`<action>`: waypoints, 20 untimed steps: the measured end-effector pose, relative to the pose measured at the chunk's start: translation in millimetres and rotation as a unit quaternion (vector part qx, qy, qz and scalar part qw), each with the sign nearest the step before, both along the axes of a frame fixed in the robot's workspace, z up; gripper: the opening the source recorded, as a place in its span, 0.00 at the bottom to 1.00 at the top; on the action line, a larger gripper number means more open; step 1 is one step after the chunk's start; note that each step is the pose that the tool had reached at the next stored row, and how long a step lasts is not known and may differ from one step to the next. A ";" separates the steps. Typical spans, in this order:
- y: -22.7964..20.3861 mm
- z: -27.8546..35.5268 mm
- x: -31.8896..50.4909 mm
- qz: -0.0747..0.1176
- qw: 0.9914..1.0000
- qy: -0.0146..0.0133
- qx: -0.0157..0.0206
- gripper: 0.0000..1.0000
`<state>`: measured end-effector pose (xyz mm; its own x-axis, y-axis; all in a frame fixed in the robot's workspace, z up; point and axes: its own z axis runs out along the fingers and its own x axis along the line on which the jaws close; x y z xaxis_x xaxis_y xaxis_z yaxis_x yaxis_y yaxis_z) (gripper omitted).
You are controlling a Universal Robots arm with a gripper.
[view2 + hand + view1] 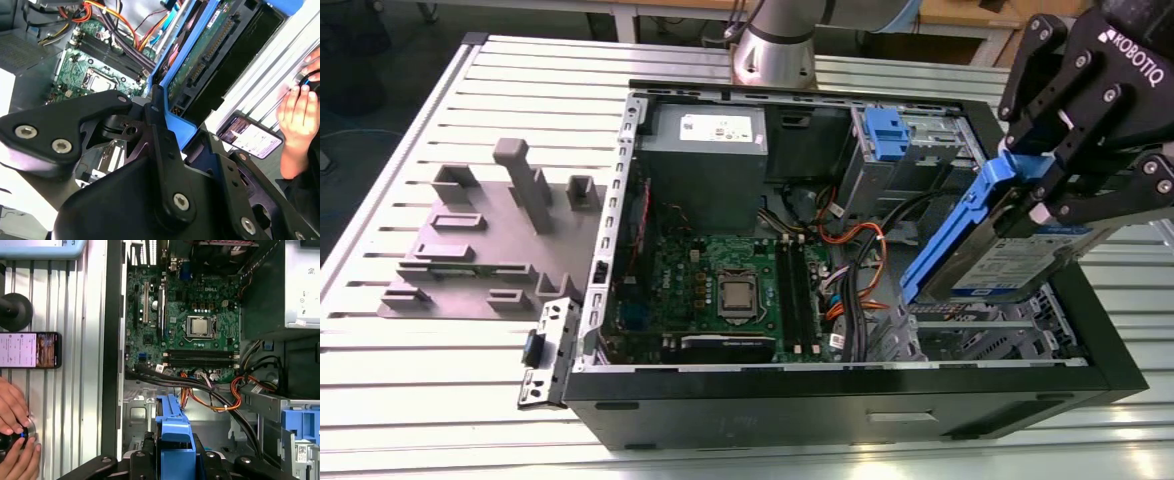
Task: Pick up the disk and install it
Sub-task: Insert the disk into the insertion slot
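Note:
The disk (1003, 252) is a silver drive with a blue-and-white label in a blue carrier frame. It hangs tilted, one end down, over the drive cage (987, 335) at the exterior view's right end of the open computer case (854, 395). My gripper (1035, 196) is shut on its upper end, black fingers clamping the blue frame. In the second wrist view the disk's green circuit-board underside (200, 55) runs away from my gripper (161, 125). The first wrist view has the blue frame (174, 432) edge-on between the fingers (142, 457).
Inside the case lie the motherboard (720, 290), orange and black cables (847, 250), a grey power supply box (707, 135) and a blue clip (886, 135). A grey fixture (480, 240) stands on the slatted table. A person's hand (15, 440) and a phone (30, 350) are beside the case.

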<state>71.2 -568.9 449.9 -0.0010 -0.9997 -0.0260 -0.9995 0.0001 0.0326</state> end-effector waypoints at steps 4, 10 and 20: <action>-1.2 -4.0 7.1 0.000 1.000 0.000 0.000 0.36; -2.8 -9.1 11.4 0.000 1.000 0.000 0.000 0.36; -8.2 -15.2 12.0 -0.001 1.000 0.000 0.000 0.36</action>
